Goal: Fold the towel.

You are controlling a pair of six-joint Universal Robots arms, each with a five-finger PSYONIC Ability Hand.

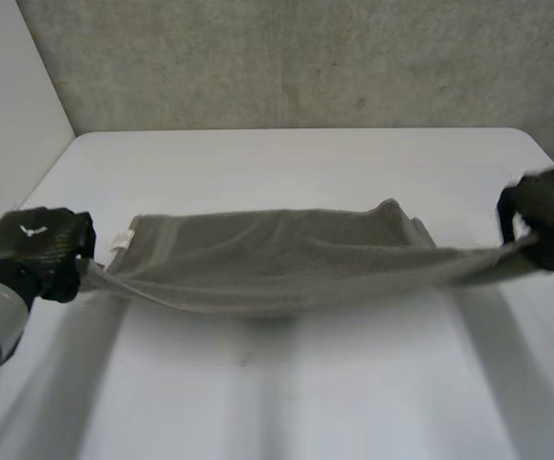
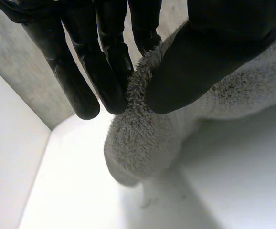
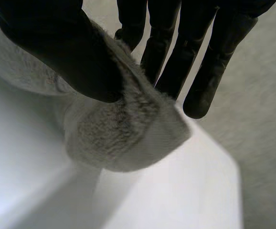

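A grey-brown towel (image 1: 277, 254) hangs stretched between my two hands above the white table (image 1: 287, 163), sagging in the middle, folded along its length. My left hand (image 1: 37, 249) holds its left end. In the left wrist view the thumb (image 2: 195, 67) pinches the towel's corner (image 2: 143, 138) against the fingers (image 2: 104, 71). My right hand (image 1: 545, 225) holds the right end. In the right wrist view its thumb (image 3: 66, 52) presses the towel's corner (image 3: 123, 133) against the fingers (image 3: 166, 52).
A grey wall (image 1: 306, 57) rises behind the table's far edge. A white wall (image 1: 9, 96) stands at the left. A small white label (image 1: 121, 241) shows on the towel near my left hand.
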